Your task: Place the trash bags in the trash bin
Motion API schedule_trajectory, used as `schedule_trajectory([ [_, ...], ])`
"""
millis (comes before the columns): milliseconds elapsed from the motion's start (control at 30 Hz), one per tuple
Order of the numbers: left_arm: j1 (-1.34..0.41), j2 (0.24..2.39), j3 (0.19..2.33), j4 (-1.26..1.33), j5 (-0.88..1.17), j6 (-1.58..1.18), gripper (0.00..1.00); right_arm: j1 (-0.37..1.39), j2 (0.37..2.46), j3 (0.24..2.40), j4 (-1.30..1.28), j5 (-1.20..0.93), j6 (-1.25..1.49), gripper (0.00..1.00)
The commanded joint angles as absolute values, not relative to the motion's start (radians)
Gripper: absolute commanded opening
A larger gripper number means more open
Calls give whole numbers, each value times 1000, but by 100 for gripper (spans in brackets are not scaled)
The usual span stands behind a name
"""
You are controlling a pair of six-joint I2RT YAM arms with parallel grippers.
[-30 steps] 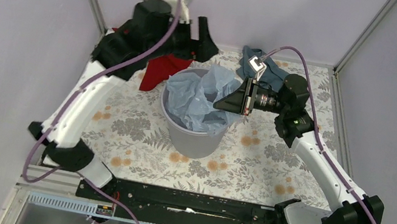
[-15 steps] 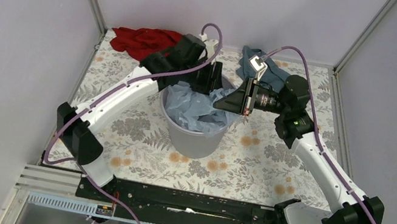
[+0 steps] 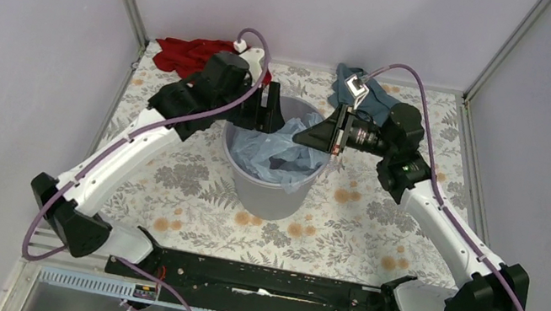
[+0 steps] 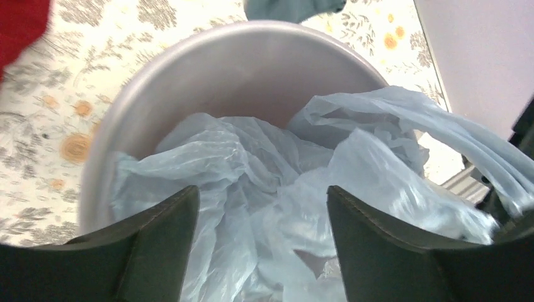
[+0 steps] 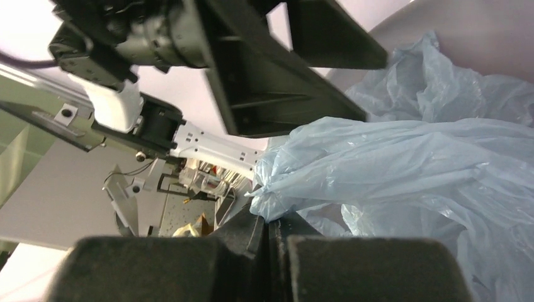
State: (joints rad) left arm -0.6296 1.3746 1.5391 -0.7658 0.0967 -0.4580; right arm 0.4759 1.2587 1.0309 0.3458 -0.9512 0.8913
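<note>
Saw trash bag (image 3: 276, 154) crumpled inside trash bin (image 3: 265, 192), edge pinched by closed right gripper (image 5: 269, 234), left gripper (image 4: 261, 207) spread empty above. Spotted red cloth (image 3: 187, 54), teal cloth (image 3: 341, 90) behind. Made out pinch from right wrist only.

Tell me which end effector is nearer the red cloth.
Left. The left end effector hangs over the trash bin's rim on the red cloth's side; the right end effector, shut on the trash bag, sits farther across the bin.
</note>
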Motion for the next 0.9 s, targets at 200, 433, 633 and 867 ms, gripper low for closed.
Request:
schedule_trajectory([
  [200, -623, 939, 1371, -514, 147, -398, 99, 484, 1308, 1078, 400, -881, 900, 0],
  [433, -623, 949, 1299, -472, 214, -409, 99, 498, 1477, 1107, 758, -951, 1165, 0],
  [633, -624, 1056, 1334, -562, 155, -356, 99, 505, 1563, 1115, 925, -980, 1302, 0],
  [867, -624, 1078, 1284, -517, 158, -384, 92, 515, 1531, 1110, 789, -957, 1203, 0],
])
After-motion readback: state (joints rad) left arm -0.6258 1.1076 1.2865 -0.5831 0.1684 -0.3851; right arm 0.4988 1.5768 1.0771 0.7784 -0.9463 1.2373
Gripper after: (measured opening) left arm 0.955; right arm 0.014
